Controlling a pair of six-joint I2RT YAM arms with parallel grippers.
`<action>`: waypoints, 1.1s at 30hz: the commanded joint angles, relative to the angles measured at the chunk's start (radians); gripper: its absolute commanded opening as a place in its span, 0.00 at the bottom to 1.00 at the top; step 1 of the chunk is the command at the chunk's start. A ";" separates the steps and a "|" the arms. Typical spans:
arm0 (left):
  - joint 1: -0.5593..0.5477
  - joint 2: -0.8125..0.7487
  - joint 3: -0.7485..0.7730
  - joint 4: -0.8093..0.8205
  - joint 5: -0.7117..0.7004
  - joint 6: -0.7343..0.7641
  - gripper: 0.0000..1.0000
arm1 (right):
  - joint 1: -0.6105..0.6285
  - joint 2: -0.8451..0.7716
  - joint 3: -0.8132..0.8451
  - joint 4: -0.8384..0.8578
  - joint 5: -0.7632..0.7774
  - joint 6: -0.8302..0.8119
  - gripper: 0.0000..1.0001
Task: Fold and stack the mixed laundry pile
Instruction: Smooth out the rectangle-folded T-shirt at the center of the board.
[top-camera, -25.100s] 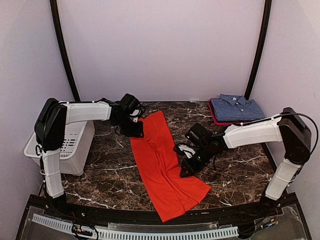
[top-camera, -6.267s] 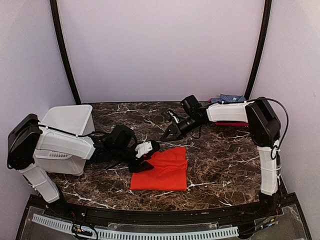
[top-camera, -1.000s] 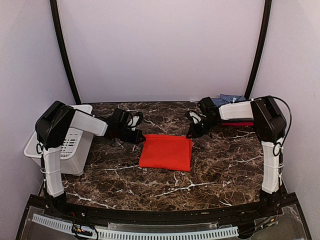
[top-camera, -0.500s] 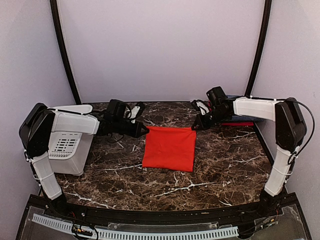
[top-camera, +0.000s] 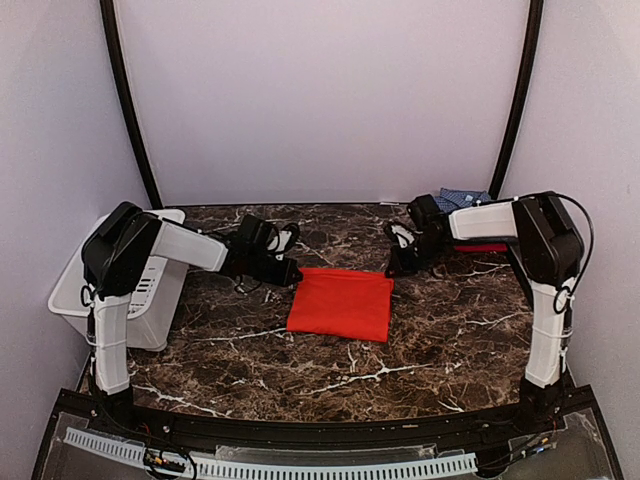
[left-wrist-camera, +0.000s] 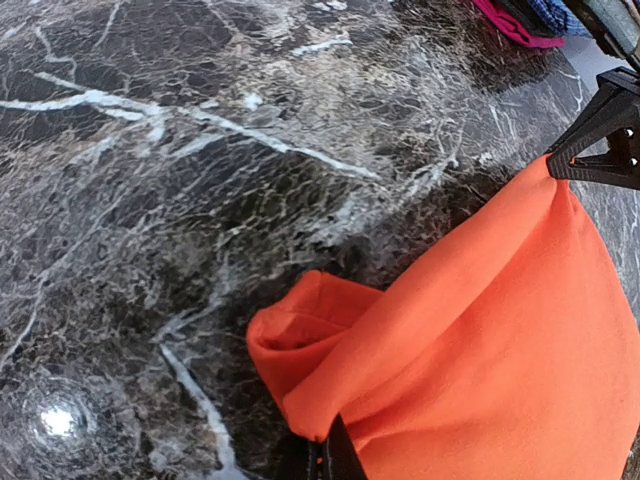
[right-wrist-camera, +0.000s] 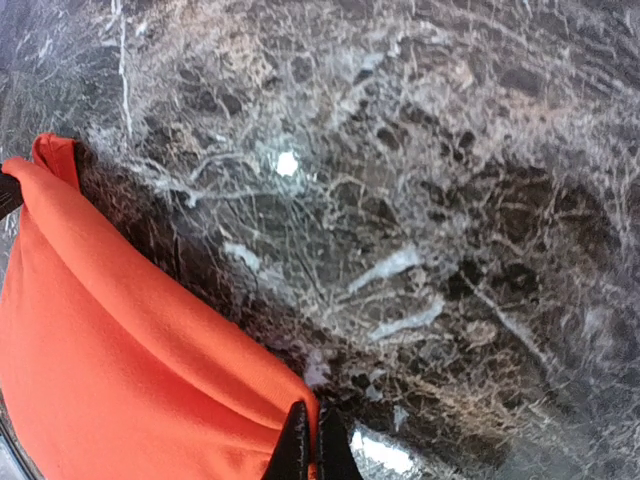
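Left gripper (top-camera: 294, 272), right gripper (top-camera: 391, 268), seemingly pinching shirt (top-camera: 340, 304)

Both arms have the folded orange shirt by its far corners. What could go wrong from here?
1. The left gripper and right gripper each pinch only a thin corner of the orange shirt. A corner could slip on lifting, and the fold might fall open.
2. The checked shirt lies partly hidden behind the right arm. Carrying the orange shirt there may knock it askew.

No text, label or number seems readable in any view
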 joint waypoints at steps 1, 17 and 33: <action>0.040 -0.041 -0.030 -0.001 -0.035 -0.028 0.00 | -0.008 0.002 0.046 0.011 0.020 0.013 0.00; 0.044 -0.128 -0.050 -0.009 -0.063 -0.039 0.00 | -0.007 0.014 0.123 0.031 -0.040 -0.017 0.00; 0.072 -0.226 -0.026 -0.048 -0.229 -0.053 0.68 | -0.024 -0.126 0.185 0.002 0.075 -0.009 0.63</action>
